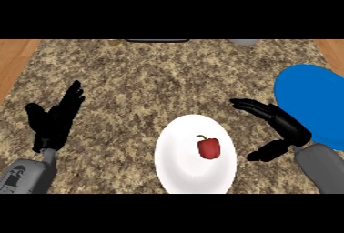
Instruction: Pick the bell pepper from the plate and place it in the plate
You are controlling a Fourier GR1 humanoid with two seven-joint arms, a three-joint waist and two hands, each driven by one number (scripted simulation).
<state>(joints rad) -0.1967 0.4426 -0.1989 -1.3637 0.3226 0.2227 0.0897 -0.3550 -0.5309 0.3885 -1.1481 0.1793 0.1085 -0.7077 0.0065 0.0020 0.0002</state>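
As I read the head view, the pepper [209, 148] lies on the white plate [180, 136] at lower centre of the frame, right of that plate's middle, stem toward the top. No hand touches it.

Right hand [282, 124]: right of centre, just beside the white plate's right rim. Fingers are straight and point to the upper left; the thumb spreads below them toward that plate. State: released, grasping nothing. In the picture it overlaps the left edge of the blue plate [316, 91]; I cannot tell whether they touch. Its grey forearm enters from the lower right corner.

Blue plate: right edge of the frame, partly cut off, up and right of the white plate and apart from it.

Left hand [57, 116]: left side of the frame, well apart from both plates. Fingers are straight and up, released, resting over the counter [154, 82].

Counter: speckled stone. A dark object [158, 40] and a grey object [243, 42] sit at the top edge, both cut off; I cannot identify either.
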